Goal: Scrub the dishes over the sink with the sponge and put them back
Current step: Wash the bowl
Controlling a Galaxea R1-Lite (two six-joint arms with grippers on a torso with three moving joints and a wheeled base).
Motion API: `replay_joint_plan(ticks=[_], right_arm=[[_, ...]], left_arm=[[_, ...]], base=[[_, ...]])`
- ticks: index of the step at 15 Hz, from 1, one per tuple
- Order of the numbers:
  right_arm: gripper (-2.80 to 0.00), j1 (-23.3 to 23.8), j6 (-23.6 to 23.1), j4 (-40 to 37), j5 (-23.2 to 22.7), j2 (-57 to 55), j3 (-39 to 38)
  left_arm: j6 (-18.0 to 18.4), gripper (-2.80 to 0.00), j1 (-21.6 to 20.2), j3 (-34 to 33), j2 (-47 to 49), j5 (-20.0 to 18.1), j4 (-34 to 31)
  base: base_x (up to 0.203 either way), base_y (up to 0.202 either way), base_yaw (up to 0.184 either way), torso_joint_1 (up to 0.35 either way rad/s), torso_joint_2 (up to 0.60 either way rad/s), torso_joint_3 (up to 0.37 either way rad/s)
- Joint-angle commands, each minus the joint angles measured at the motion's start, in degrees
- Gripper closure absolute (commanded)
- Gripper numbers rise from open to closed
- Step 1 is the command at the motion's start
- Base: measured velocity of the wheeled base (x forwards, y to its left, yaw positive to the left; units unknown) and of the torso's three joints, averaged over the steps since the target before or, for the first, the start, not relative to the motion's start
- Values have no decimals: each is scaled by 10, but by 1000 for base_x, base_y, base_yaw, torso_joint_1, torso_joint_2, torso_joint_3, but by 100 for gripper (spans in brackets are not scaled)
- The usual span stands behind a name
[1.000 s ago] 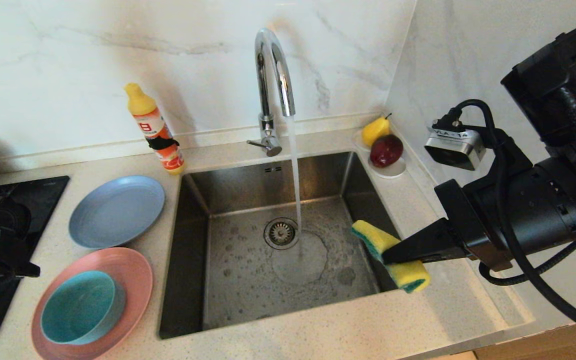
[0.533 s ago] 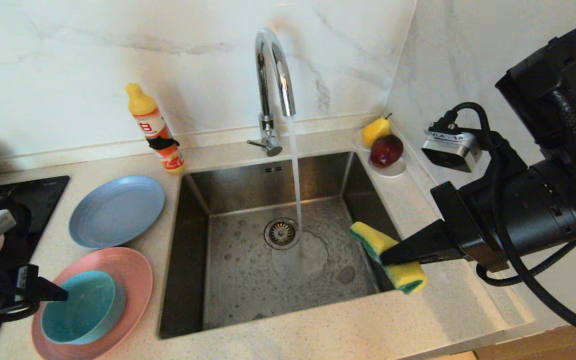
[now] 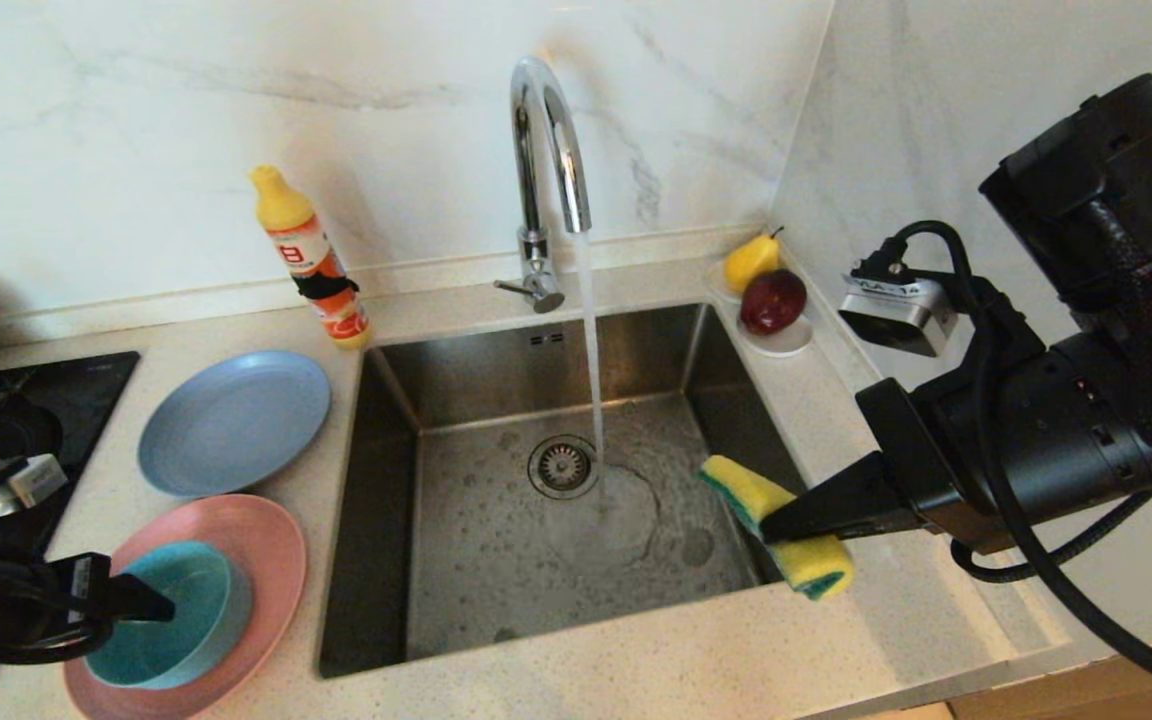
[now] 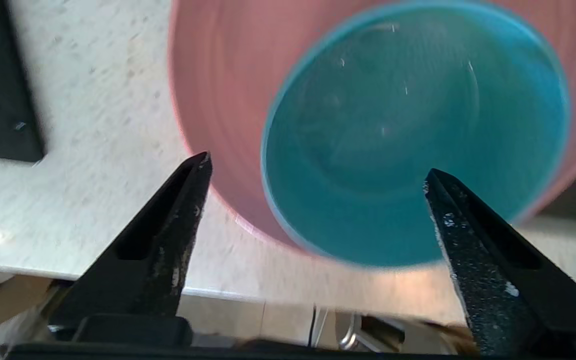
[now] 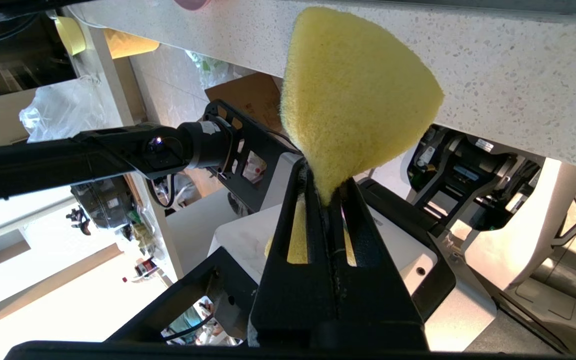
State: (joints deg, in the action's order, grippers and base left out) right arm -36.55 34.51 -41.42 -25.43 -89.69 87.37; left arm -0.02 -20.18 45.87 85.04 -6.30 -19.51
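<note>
Dishes sit on the pale speckled stone desk point(image 3: 636, 660) to the left of the sink: a large matte pink plate point(image 3: 271, 545) nearest the front edge, with a teal bowl point(image 3: 191, 610) resting inside it, and a large grey-blue plate point(image 3: 234, 420) lying by itself just behind them. The large rectangular brushed-steel sink point(image 3: 496, 560) has a round strainer drain point(image 3: 562, 466), and a stream of water falls from the tall chrome gooseneck tap point(image 3: 546, 150) onto the basin floor just beside the drain.

The left pincer point(image 3: 151, 603) reaches in from the left edge, its tip over the near-left part of the teal bowl. In the left wrist view, the left pincer point(image 4: 315, 172) has its two black fingers spread wide with nothing between them, one finger over the pink plate's edge and the other over the bowl's inside; whether either touches cannot be told.

The right pincer point(image 3: 786, 520) is clamped tight on the waist of the yellow foam sponge with a green scouring face point(image 3: 751, 490), holding it over the right-hand rim of the sink, with the sponge's ends sticking out on both sides of the fingers. In the right wrist view the sponge point(image 5: 353, 100) fans out from between the closed fingers.

At the back of the desk stand an orange dish-soap bottle with a yellow cap point(image 3: 311, 258) left of the tap, and a small white saucer point(image 3: 786, 342) with a yellow pear point(image 3: 751, 260) and a dark red fruit point(image 3: 772, 300) in the right corner. A black cooktop point(image 3: 86, 385) lies at the far left.
</note>
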Motion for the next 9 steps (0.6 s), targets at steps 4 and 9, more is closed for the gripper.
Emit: replay_joint_plan(ticks=[4, 9], right_arm=[[0, 0, 2, -2, -1, -1, 0], [0, 0, 2, -3, -1, -1, -1]], left_arm=[[-13, -280, 0, -19, 41, -1, 32], [-26, -280, 4, -25, 65, -3, 59]], base=[[0, 0, 0, 0, 0, 0], [0, 0, 0, 0, 0, 0]])
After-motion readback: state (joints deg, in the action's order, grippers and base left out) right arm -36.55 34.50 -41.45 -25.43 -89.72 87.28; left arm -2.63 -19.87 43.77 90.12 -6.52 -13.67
